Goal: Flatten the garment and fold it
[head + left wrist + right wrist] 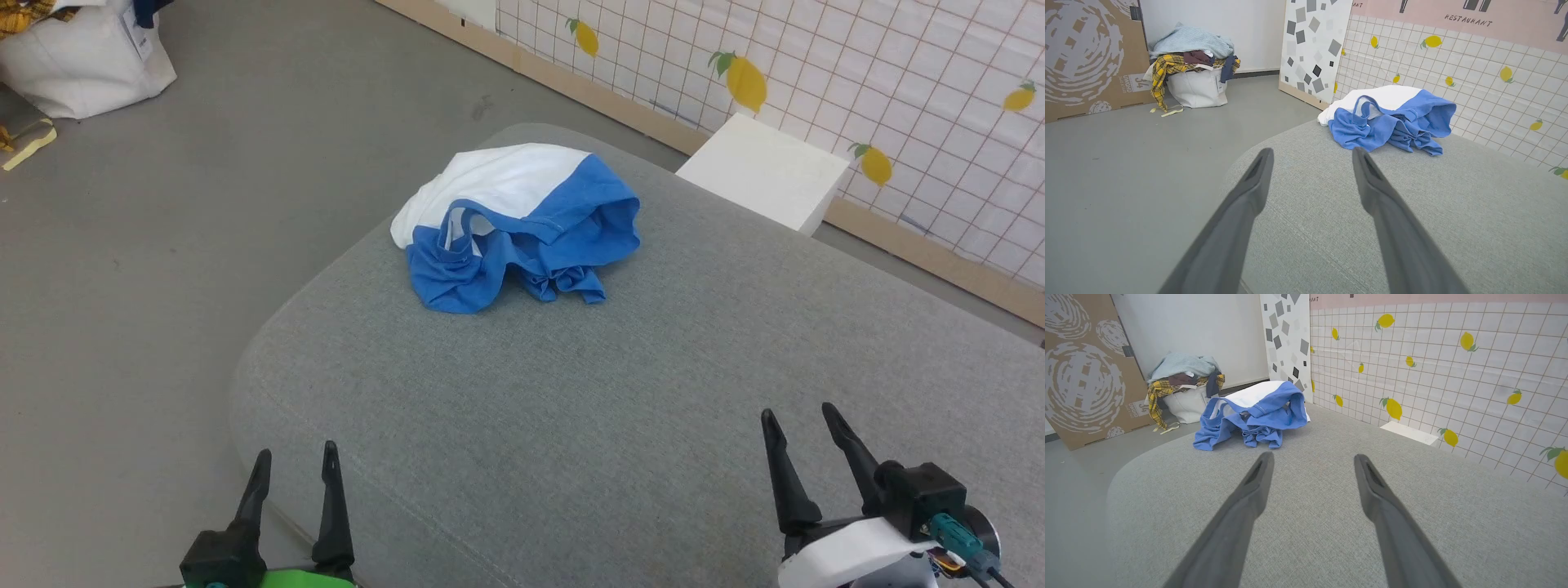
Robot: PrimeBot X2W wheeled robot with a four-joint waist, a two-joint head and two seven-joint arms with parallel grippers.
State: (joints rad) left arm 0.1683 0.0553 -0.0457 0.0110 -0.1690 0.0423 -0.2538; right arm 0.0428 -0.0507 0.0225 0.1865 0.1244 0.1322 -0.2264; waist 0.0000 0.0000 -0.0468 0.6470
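Lying bunched — the garment (516, 224) on grey cushion (653, 392).

head looks down, wrists low, sharing garment (571, 208)

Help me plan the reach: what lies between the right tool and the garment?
Bare grey cushion, from the right tool to the garment; the right wrist view shows it.

We see a test room: a stand-up lemon wall (898, 57), cardboard (1086, 53), a bag of clothes (1196, 87) on grey floor (1126, 163).
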